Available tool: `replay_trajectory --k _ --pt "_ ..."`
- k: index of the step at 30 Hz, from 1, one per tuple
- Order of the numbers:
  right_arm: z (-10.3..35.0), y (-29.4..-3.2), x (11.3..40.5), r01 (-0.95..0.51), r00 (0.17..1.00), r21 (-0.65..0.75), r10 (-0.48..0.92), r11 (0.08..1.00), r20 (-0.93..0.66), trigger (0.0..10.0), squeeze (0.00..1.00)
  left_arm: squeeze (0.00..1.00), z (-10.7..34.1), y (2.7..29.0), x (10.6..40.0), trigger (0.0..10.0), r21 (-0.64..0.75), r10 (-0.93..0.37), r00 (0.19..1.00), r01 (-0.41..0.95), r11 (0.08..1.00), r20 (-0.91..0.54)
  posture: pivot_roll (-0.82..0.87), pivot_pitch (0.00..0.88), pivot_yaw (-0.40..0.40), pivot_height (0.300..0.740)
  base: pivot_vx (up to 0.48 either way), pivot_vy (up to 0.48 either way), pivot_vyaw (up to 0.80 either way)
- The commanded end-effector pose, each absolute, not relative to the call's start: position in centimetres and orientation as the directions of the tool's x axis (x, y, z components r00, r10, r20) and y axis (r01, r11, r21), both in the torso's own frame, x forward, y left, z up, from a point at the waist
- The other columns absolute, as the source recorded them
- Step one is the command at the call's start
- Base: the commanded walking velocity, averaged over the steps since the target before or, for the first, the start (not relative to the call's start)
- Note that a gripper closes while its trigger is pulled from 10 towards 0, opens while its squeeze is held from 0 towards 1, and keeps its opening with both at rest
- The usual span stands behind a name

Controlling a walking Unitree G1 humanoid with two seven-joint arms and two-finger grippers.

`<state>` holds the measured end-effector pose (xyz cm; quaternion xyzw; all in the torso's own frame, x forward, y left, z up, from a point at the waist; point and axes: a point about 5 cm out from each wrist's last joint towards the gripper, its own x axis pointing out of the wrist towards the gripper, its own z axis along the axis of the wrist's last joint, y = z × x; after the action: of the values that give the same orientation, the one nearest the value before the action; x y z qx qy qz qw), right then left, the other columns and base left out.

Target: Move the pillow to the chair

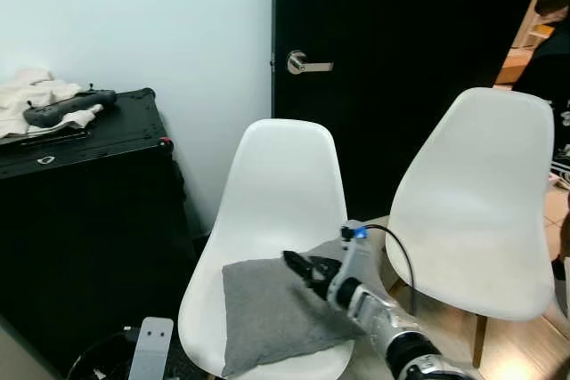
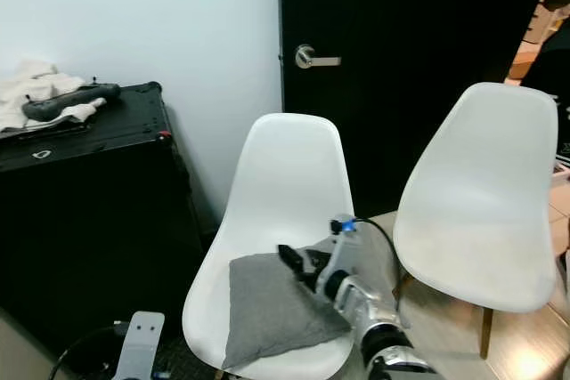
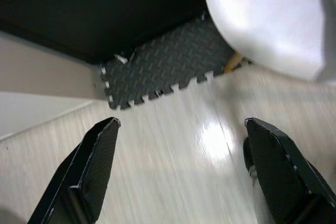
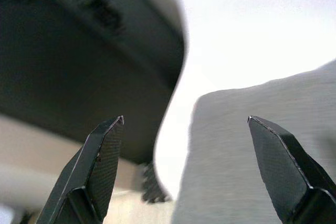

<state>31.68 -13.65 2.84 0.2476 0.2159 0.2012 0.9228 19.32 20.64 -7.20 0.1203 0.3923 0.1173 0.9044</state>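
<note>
Currently the grey pillow (image 1: 272, 309) lies flat on the seat of the left white chair (image 1: 276, 193). Above the pillow's right edge, the right gripper (image 1: 303, 266) hovers with fingers spread, holding nothing. Beside that chair's base, the left gripper (image 3: 181, 174) hangs with fingers apart over the floor (image 3: 173, 161).

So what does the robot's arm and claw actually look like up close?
The right arm is silver metal built of ringed segments, with a thin black cable looping off it and a small blue light near the wrist. Its right gripper has two long black fingers tapering to points. The left gripper has matching black fingers with finely textured faces.
</note>
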Motion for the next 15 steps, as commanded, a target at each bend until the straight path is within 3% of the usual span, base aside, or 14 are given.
replay_trajectory --k 1,4,7,8,12,15 --pt "2.4 -15.2 31.6 -0.188 0.849 0.499 0.396 0.846 -0.350 10.0 0.00 0.00 -7.9 21.0 18.0 10.0 0.319 0.306 0.620 -0.094 0.943 -0.722 -0.08 0.000 0.000 0.740 0.000 0.000 0.00" --pt "2.0 -16.5 31.3 -0.135 0.861 0.485 0.345 0.864 -0.374 10.0 0.00 0.00 -8.2 21.0 17.4 10.0 0.321 0.304 0.602 -0.084 0.943 -0.738 -0.09 0.000 0.000 0.740 0.000 0.000 0.00" --pt "0.7 -20.4 29.9 0.051 0.871 0.425 0.168 0.904 -0.462 10.0 0.00 0.00 -8.9 21.1 15.9 10.0 0.321 0.300 0.554 -0.062 0.945 -0.777 -0.08 0.000 0.001 0.740 0.000 0.000 0.00" --pt "0.7 -20.4 29.9 0.051 0.871 0.425 0.168 0.904 -0.462 10.0 0.00 0.00 -8.9 21.1 15.9 10.0 0.321 0.300 0.554 -0.062 0.945 -0.777 -0.08 0.000 0.001 0.740 0.000 0.000 0.00" --pt "-1.4 -23.8 27.1 0.239 0.813 0.317 -0.010 0.918 -0.583 10.0 0.00 0.00 -9.3 21.2 14.9 10.0 0.326 0.296 0.527 -0.038 0.945 -0.797 -0.08 0.000 -0.003 0.740 0.000 0.000 0.00" --pt "-2.4 -25.2 25.5 0.323 0.770 0.272 -0.084 0.906 -0.633 10.0 0.00 0.00 -9.4 21.2 14.7 10.0 0.328 0.295 0.522 -0.031 0.944 -0.800 -0.09 0.000 -0.007 0.740 0.000 0.000 -0.68"
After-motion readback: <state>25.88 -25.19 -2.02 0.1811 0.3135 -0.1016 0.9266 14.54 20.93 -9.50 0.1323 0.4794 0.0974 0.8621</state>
